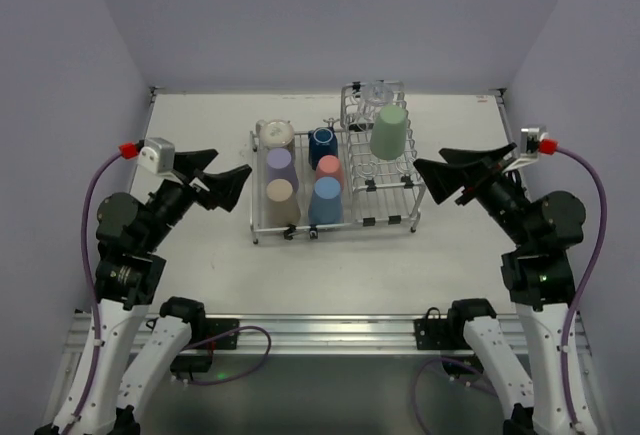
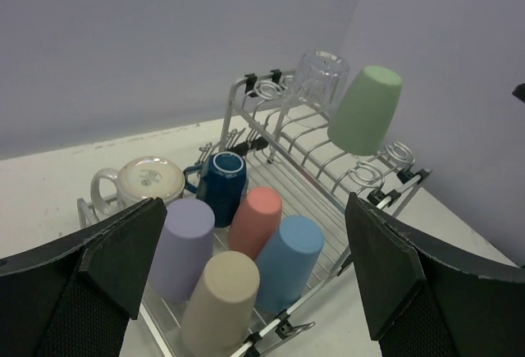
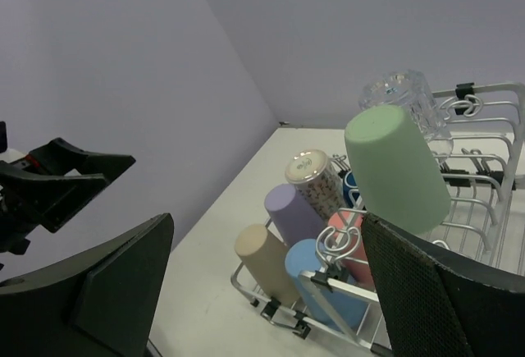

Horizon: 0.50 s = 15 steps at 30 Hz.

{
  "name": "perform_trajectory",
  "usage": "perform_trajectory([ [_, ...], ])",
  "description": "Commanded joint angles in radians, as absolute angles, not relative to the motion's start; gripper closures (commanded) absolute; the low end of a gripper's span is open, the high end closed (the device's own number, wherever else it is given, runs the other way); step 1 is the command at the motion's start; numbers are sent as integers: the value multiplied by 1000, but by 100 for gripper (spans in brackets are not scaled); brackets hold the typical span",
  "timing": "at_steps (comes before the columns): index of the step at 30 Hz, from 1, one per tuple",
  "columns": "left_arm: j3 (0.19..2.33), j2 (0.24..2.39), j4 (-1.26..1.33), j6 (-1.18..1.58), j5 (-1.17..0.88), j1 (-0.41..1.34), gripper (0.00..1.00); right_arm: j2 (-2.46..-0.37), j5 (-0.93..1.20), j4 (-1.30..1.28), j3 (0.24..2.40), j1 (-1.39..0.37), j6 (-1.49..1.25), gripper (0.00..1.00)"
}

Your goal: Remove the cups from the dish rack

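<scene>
The silver wire dish rack (image 1: 300, 227) stands mid-table. Its low left half holds upside-down cups: a speckled cream mug (image 1: 275, 135), lavender (image 1: 279, 162), tan (image 1: 281, 195), dark blue (image 1: 322, 142), pink (image 1: 329, 168) and light blue (image 1: 326, 198). The taller right basket holds a pale green cup (image 1: 390, 130) and a clear glass (image 1: 375, 93). My left gripper (image 1: 222, 173) is open and empty, just left of the rack. My right gripper (image 1: 440, 170) is open and empty, just right of it. The left wrist view shows the lavender (image 2: 184, 246) and tan (image 2: 220, 304) cups nearest.
Lavender walls (image 1: 60, 105) close in the table on the left, right and back. A metal rail (image 1: 320, 330) runs along the near edge with both arm bases. The left gripper (image 3: 66, 180) shows across the rack in the right wrist view.
</scene>
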State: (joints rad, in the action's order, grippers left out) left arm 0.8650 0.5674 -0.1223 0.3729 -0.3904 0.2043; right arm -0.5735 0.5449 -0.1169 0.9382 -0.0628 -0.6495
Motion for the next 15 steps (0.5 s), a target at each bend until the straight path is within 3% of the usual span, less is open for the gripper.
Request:
perform_trajectory([
  [1,810,558,-167,342,-370,206,0,-635,527,-162,1002,-104,-606,1],
  [6,717,529,-173,305,-307,207,0,-803,270,-294,1144,-222,-432,1],
  [15,727,532,-207,279,-267,207,0,-977,68,-383,1279,-293,-328,1],
])
